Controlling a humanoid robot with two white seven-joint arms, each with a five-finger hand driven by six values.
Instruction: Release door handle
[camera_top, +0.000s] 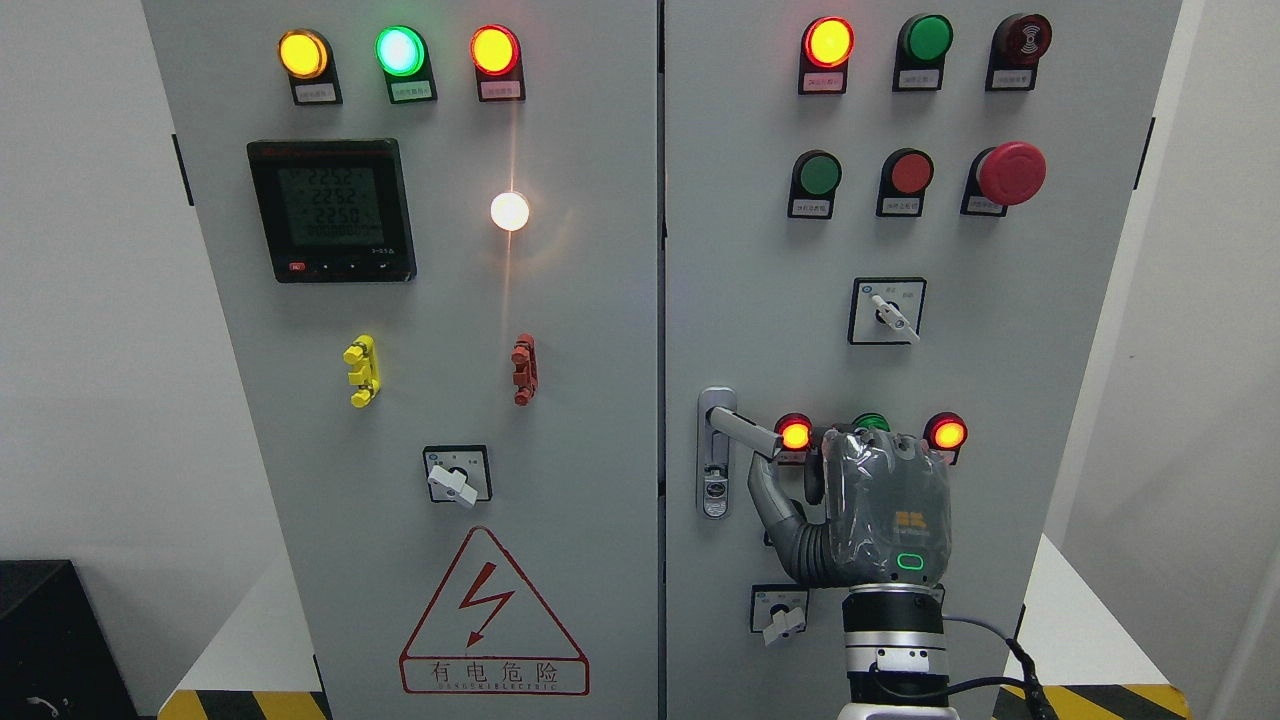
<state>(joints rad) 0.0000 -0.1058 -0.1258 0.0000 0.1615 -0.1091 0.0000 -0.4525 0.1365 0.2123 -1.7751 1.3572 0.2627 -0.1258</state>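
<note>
Right robot hand (880, 510) beside swung-out door handle (745, 432), thumb under lever, fingers curled shut, engaging the lever; best open, then withdraw straight back, avoiding indicator lamps (795, 434).

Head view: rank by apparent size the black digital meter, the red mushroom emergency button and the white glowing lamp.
1. Black digital meter
2. Red mushroom emergency button
3. White glowing lamp, though its glare blurs the edge.

Warning sign (493, 618): 有电危险; meter (331, 209) digits, seemingly 2252, 2252, 2250.
</note>
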